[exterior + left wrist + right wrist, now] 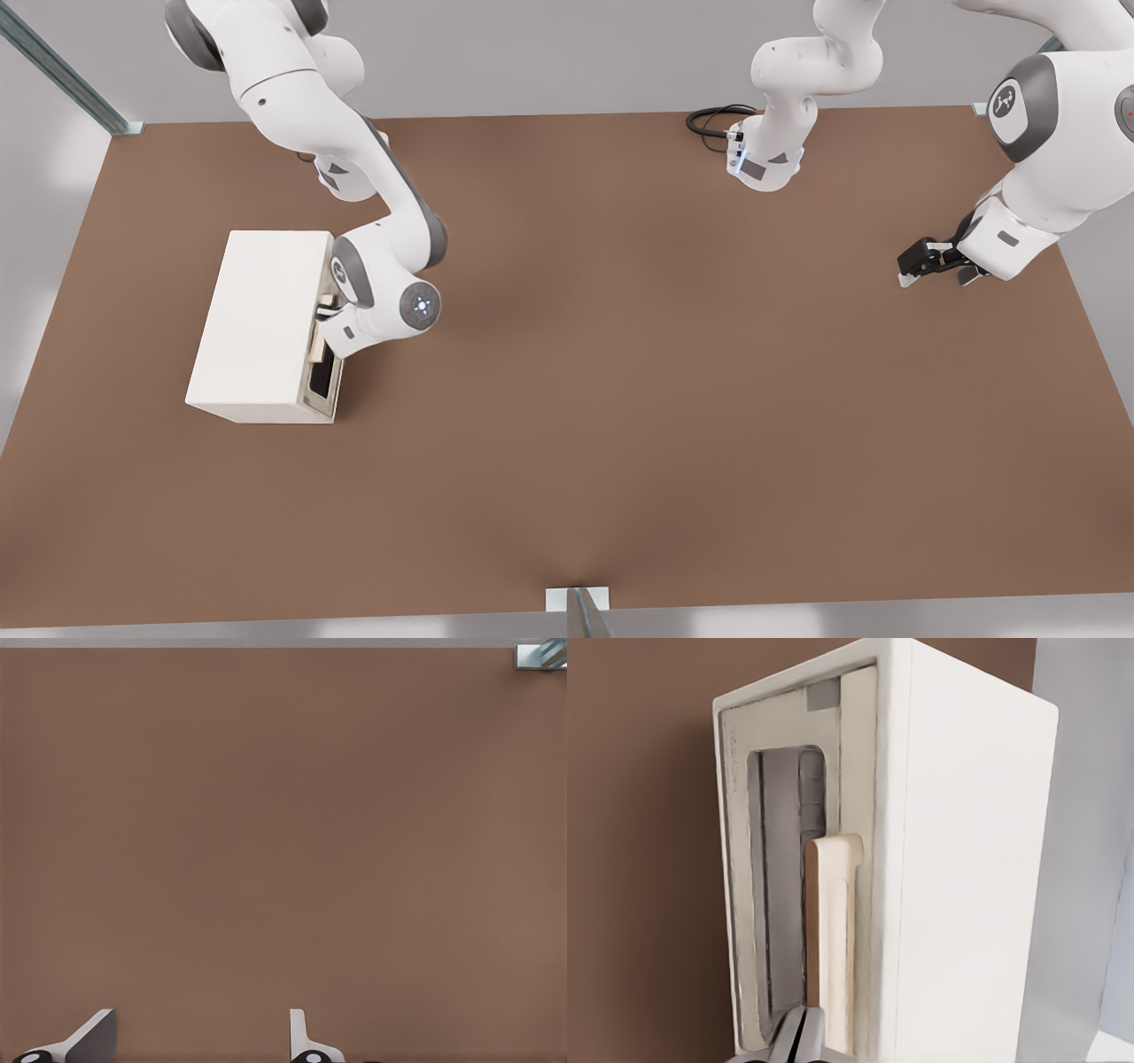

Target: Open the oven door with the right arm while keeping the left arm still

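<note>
**Oven door shut, gripper at the handle end**

Oven door [788, 904] sits flush in the front face of the oven [266, 328], closed as far as we see. The oven stands on the brown table [664, 399], toward the front view's left, its door face turned toward the front view's right.

Hidden or cut off: in the front view the right arm [372, 195] covers most of the door face; we see only a slice of dark window and a bit of the tan handle [830, 939] below the wrist. The gripper [799, 1038] itself is mostly out of sight there. In the right wrist view only its two fingertips [788, 1041] show at the frame edge, pressed together with no gap, right beside one end of the handle. We cannot tell whether they touch the handle; they are not around it. So the claw reads as clenched on nothing.

The wrist view gives what the front view lacks: the full door frame, the oblong window, the whole handle bar, a small grey patch near one corner of the door. The front view alone gives the oven's place on the table.

Counts: one oven, one door, one handle, one window, two visible fingertips.
</note>
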Controlling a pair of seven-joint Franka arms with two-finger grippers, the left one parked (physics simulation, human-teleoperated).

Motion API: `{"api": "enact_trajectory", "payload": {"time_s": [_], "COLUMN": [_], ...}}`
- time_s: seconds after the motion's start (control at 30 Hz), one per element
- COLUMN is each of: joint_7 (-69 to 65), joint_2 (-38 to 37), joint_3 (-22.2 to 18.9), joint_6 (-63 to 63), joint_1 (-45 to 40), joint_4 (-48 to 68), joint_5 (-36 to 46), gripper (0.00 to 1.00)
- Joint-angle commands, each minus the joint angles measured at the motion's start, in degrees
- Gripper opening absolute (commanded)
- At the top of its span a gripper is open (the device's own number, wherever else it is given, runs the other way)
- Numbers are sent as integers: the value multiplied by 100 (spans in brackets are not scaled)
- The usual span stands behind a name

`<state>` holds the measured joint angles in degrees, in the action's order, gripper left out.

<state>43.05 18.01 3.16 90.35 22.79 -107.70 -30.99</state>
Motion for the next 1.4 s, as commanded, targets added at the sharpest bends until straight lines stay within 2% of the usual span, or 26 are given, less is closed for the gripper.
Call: {"api": "enact_trajectory", "payload": {"time_s": [0.0,0.8,0.93,1.0,1.03,1.07,1.1,1.13,1.17,1.2,1.27,1.3,1.37], "joint_7": [1513,1302,2014,2770,2682,1770,768,-858,-2097,-3056,-4076,-4112,-4156], "joint_2": [-8,-79,-9,281,352,343,290,299,299,299,186,-245,-852], "joint_3": [0,132,677,1072,1099,1090,1090,1073,1073,1073,1029,310,-192], "joint_6": [114,317,317,273,229,211,-69,-589,-580,-571,-554,-571,-466], "joint_1": [-12,-328,-302,-232,-205,-302,-609,-1057,-1444,-1778,-2016,-1691,-1576], "joint_4": [-85,-401,-155,794,1338,1515,1752,2279,2490,2868,3449,3335,2737], "joint_5": [-127,-206,373,1296,1780,2026,2439,2483,2483,2474,2466,2536,2536], "gripper": [0,0,0,0,77,100,100,100,100,100,100,100,100]}}
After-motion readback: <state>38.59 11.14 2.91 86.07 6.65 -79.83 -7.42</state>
